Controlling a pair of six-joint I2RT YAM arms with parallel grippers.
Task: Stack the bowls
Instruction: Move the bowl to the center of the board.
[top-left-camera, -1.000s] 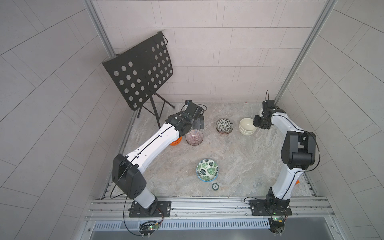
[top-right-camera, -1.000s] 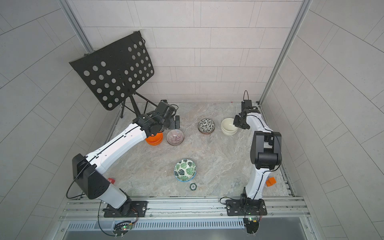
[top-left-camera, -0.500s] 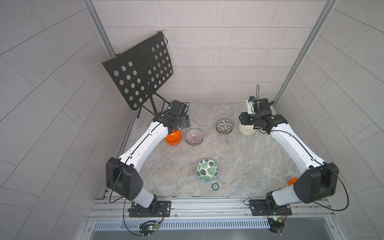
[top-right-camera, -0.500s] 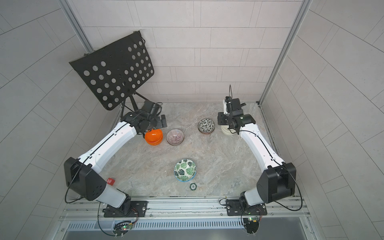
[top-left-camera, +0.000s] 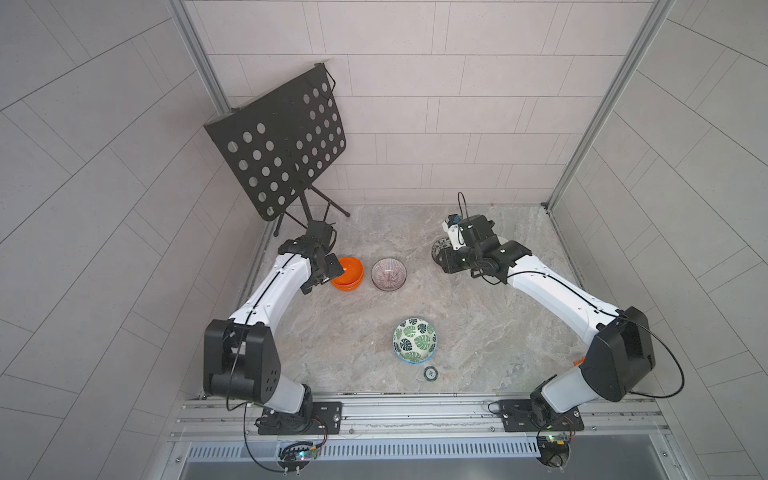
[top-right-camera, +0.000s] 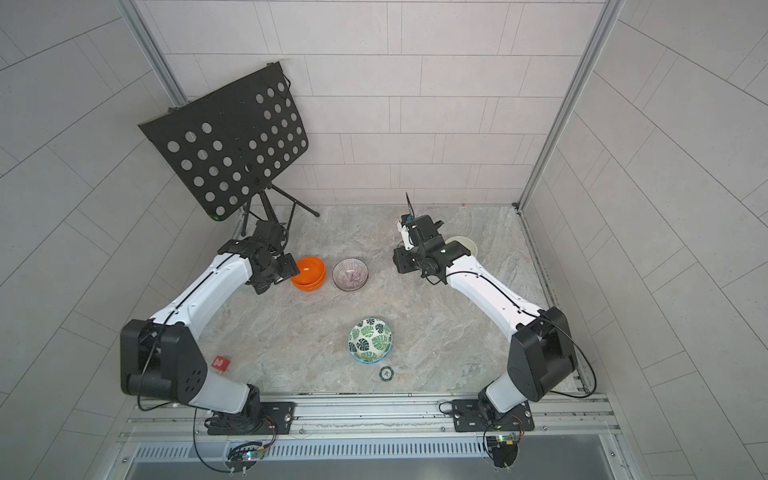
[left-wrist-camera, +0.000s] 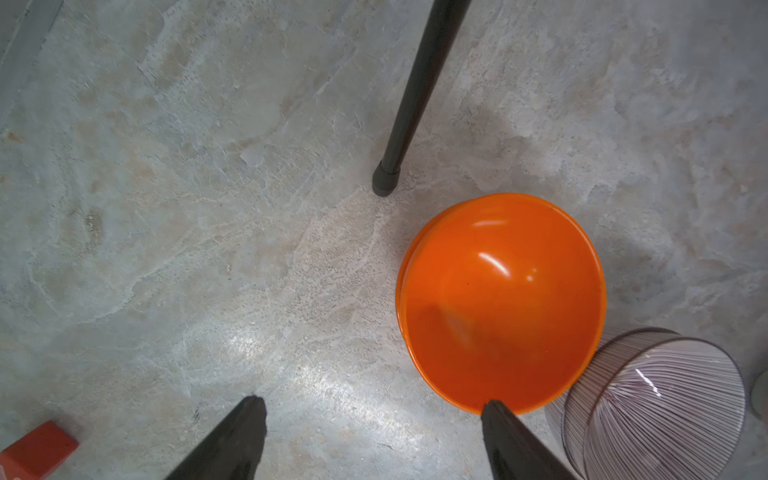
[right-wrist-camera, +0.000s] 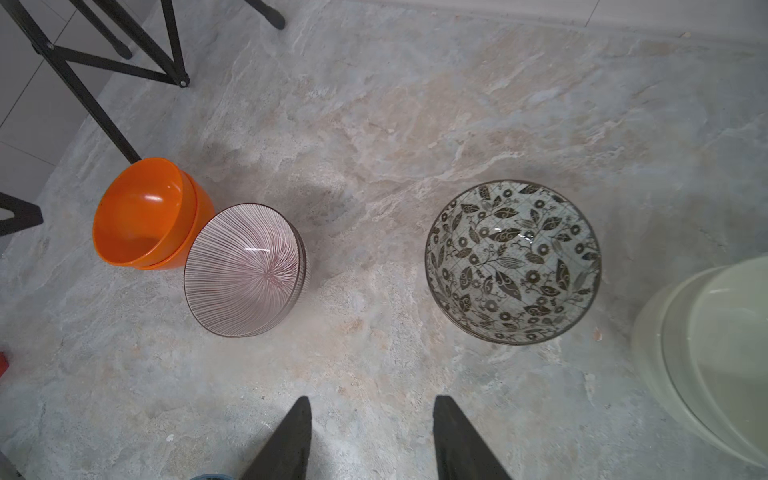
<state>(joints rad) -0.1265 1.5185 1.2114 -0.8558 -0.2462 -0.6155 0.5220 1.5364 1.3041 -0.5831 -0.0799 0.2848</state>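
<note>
Bowls sit on the grey stone-patterned tabletop (top-left-camera: 332, 353). The glossy orange nested pair (left-wrist-camera: 500, 303) lies just beside the left gripper (left-wrist-camera: 372, 403), whose jaws stand wide apart and empty, one fingertip at the orange rim. The black-and-white leaf-print bowl (right-wrist-camera: 513, 262) lies ahead of the right gripper (right-wrist-camera: 374, 399), which is partly open and holds nothing. A small red block (top-right-camera: 220, 363) reads "2".

Lab robot cell: panelled walls (top-left-camera: 457, 104), aluminium frame posts (top-left-camera: 588, 137), base rail (top-left-camera: 415, 411)
</note>
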